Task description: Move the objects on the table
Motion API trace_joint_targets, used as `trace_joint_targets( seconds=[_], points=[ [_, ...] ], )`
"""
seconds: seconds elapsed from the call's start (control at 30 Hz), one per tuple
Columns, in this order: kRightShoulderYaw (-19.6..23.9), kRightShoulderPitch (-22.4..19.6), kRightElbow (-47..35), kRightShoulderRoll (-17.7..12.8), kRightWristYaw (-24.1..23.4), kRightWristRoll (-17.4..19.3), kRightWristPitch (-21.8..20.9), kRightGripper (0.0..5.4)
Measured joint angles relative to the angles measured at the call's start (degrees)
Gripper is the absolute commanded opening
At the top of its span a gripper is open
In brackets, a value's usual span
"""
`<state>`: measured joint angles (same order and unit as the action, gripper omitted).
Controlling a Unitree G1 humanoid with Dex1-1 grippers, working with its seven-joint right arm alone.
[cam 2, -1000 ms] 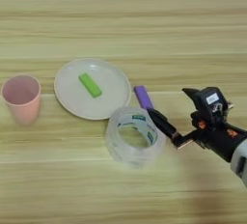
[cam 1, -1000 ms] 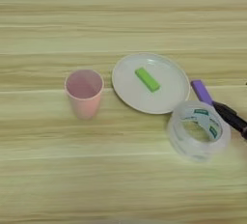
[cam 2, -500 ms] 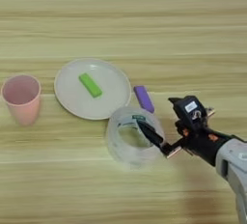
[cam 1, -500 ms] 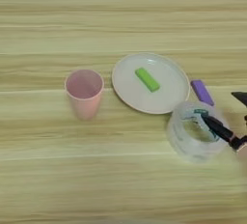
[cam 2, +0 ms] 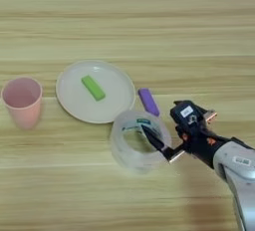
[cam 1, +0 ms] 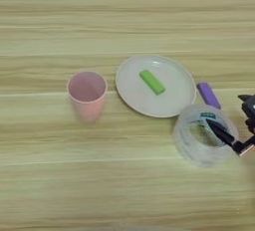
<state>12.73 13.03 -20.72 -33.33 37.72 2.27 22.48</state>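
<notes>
One finger of right gripper (cam 2: 172, 138) now reaching inside tape roll (cam 2: 139, 140) nr table's (cam 2: 127, 16) right edge, other outside; jaws apart, not yet clamping wall. Moving in since 1 s ago; grasp looking imminent.

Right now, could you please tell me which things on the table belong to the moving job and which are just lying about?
Part of the job:
- tape roll, with one finger of the right gripper reaching inside it

Just lying about:
- purple bar, on the table beside the plate
- green bar, lying on the plate
- pink cup
- white plate
</notes>
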Motion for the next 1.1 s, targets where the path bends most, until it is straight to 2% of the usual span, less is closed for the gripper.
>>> trace_joint_targets(
  seconds=[0.17,0.3,1.1],
  points=[
    [-0.72,-1.38,2.33,-0.06,-2.98,-3.65,-3.10,5.38],
    [-0.72,-1.76,3.19,-0.12,-4.46,-5.11,-4.23,5.38],
    [4.94,-1.50,7.16,-1.82,-5.09,-7.46,-4.18,5.38]
  ],
)
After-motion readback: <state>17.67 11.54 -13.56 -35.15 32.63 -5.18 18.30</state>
